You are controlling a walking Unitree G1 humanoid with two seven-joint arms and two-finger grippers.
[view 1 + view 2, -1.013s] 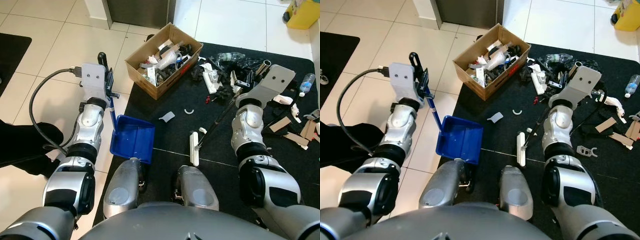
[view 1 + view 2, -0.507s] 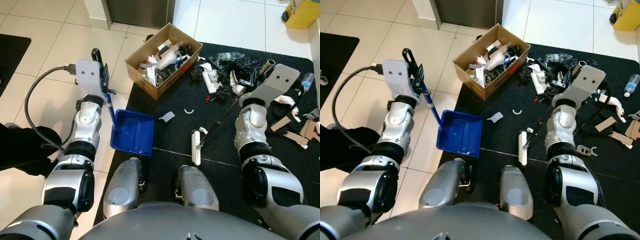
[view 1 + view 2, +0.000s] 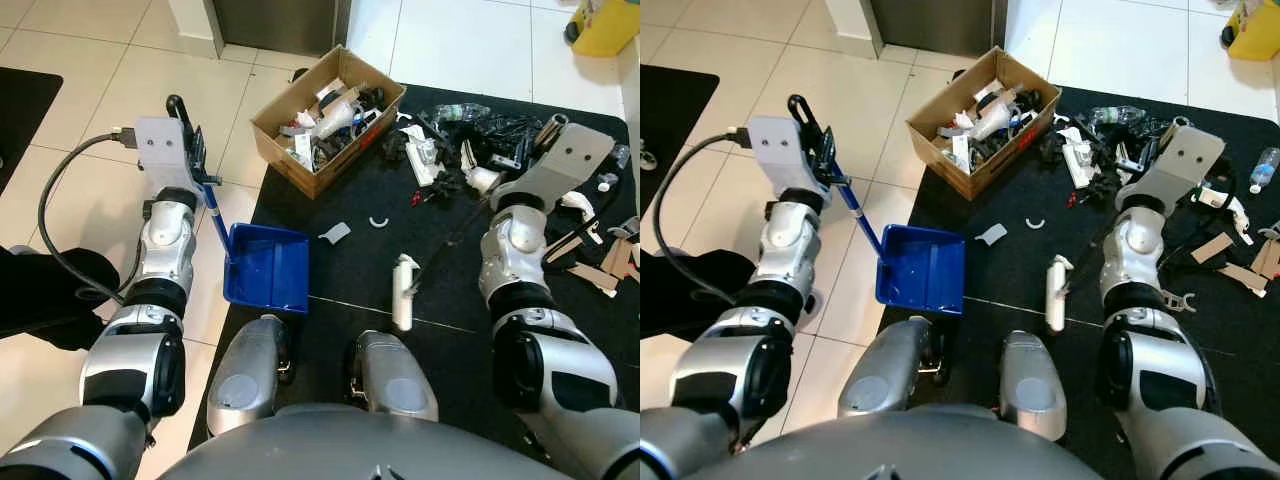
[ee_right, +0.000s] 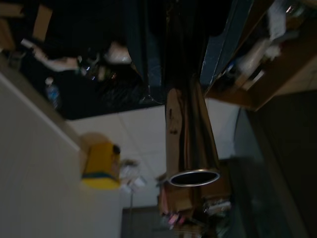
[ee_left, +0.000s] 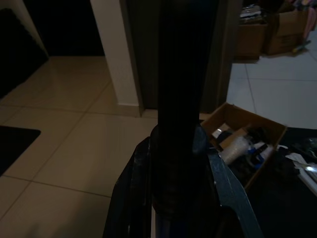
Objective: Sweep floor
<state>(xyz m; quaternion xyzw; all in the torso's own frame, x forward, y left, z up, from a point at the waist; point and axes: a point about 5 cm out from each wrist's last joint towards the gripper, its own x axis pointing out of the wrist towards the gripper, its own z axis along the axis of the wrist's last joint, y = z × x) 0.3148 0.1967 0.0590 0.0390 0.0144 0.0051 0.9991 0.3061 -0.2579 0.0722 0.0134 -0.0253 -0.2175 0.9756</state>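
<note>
Below our right gripper (image 3: 548, 133), clamped on its metal pole, the broom (image 3: 403, 291) slants down-left, white head lengthwise on the black mat (image 3: 340, 275). Our left gripper (image 3: 188, 152) pinches the blue dustpan (image 3: 268, 267), whose handle runs down from it, pan mouth facing the broom head.

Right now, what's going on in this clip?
The robot is sweeping up a mess on a black mat. Its left gripper holds the handle of a blue dustpan, which sits on the mat's edge. Its right gripper holds a broom, whose white head rests on the mat before the robot's feet. A small grey scrap lies between dustpan and broom. Scattered litter lies beyond, beside a full cardboard box.
</note>
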